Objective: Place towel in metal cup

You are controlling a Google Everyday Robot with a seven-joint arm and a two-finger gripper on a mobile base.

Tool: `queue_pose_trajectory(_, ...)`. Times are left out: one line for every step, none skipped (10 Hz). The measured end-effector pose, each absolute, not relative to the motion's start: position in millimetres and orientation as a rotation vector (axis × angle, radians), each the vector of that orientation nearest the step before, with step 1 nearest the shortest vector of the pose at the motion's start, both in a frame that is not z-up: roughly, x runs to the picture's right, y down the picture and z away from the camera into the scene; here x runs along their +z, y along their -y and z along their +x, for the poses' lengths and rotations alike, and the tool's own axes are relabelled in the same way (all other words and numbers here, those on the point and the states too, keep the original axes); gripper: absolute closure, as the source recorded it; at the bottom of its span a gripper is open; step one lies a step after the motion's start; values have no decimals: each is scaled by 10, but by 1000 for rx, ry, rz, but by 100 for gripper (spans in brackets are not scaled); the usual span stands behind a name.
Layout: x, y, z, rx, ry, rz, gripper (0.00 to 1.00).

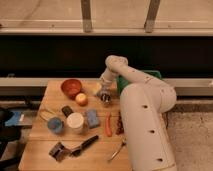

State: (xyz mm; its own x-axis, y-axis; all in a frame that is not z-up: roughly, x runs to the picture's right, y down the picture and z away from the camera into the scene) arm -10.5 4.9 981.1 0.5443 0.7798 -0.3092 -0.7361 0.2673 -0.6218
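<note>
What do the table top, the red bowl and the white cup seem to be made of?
Table top: likely wood, matte, by its light tan colour. Red bowl: plastic or glazed ceramic; the even colour leaves it open. White cup: perhaps paper or plastic, plain and dull. The gripper hangs low over the table's back part, right of the bowl.

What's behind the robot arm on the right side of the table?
A green bin shows behind the arm; its lower part and contents are covered by the arm. The gripper is low over the table, right of the round fruit.
</note>
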Motion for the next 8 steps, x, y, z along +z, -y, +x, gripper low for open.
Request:
queue_pose_trajectory(9806,-49,-79,1030,70,-795,54)
queue_pose_trajectory(9798,-44,-45,1033,69,-789,64)
queue_pose_trajectory(9791,-44,-54,1033,69,-788,74)
queue_pose_trajectory(9779,-43,-74,1032,71,-786,85)
queue_pose_trajectory(9769,-42,-60,1034,70,-781,94)
queue_pose_trajectory(9743,-40,-42,1036,72,-775,99)
queue_pose_trajectory(9694,-9,-39,1035,78,-766,100)
queue_pose_trajectory(9632,33,-28,1035,87,-755,100)
